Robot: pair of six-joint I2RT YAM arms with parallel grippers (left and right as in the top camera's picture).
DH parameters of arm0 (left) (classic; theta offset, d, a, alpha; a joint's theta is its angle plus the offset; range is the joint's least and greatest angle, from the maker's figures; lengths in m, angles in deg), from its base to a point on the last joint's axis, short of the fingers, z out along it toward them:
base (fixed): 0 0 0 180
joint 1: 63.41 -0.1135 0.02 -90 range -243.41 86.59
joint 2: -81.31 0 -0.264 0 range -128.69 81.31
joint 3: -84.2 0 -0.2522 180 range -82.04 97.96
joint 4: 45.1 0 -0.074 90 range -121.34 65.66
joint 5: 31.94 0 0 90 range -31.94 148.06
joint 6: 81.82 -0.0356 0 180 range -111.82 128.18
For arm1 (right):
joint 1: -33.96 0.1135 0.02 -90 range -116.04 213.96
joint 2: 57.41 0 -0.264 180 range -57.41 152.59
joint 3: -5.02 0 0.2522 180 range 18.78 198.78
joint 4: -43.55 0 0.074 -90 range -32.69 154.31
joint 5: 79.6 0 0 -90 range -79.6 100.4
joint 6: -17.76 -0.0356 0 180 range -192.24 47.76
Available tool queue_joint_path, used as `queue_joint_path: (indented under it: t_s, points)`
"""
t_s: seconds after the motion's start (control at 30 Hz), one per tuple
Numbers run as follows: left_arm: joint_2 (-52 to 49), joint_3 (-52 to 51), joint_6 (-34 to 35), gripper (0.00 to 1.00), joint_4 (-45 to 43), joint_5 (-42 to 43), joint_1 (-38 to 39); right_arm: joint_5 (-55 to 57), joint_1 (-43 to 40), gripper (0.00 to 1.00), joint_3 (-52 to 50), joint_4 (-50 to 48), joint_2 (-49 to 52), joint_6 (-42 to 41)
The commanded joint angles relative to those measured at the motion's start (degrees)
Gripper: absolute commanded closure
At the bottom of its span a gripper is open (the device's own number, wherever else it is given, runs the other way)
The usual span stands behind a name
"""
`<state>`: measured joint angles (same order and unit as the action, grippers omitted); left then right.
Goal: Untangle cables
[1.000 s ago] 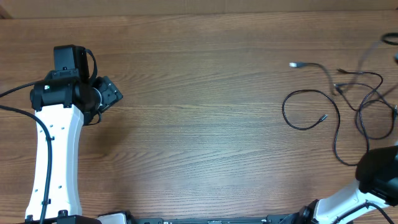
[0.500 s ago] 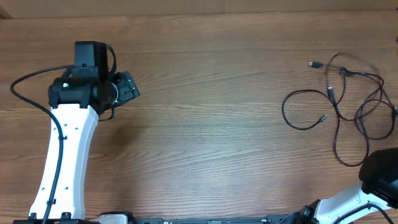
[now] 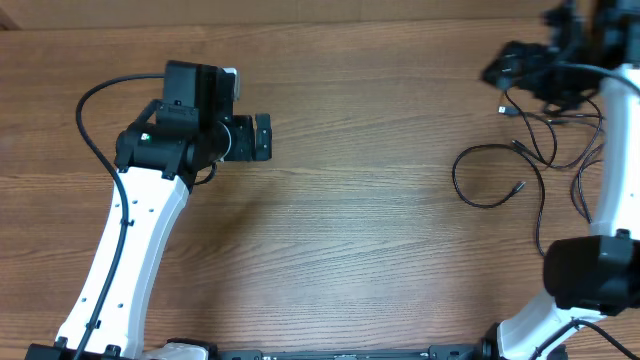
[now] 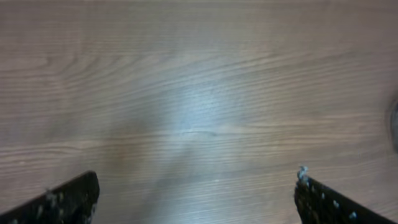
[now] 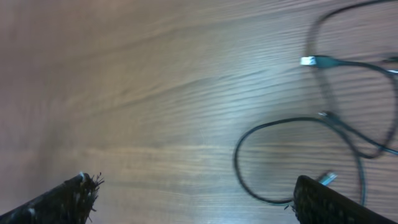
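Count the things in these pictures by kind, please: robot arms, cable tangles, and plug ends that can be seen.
Robot arms: 2 (left arm, right arm)
Tangle of cables: 1
Plug ends in view: at least 4
Total: at least 7
The number of separate cables in the tangle cannot be told.

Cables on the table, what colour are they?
The cables are black; the overhead view shows it best.

On the desk (image 3: 350,230), the cables (image 3: 456,178) lie at three o'clock. The right gripper (image 3: 497,72) hangs over their far edge at two o'clock. The left gripper (image 3: 262,137) sits at ten o'clock, well apart.
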<state>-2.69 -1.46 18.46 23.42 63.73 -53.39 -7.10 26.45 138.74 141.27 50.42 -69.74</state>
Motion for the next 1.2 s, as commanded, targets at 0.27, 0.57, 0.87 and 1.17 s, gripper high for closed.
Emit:
queue_joint_path:
  t_s: [0.27,0.57,0.87,1.17]
  points:
    - [-2.21,0.90,6.05,0.00,23.89,-4.59,-6.38,11.41,6.91,0.00,-1.51,13.11,-2.36,-8.55]
    - [5.35,-0.90,3.37,0.00,25.70,-4.61,-6.25,11.50,6.91,0.00,-17.38,7.04,-14.47,-8.72]
    - [33.46,-18.47,1.46,0.00,8.79,-5.07,-6.25,12.55,6.93,0.00,-42.88,-18.62,-41.77,-8.15]
    - [58.18,-28.04,5.55,0.00,5.81,-10.16,-6.25,13.18,6.91,0.00,-56.96,-27.67,-61.35,-7.87]
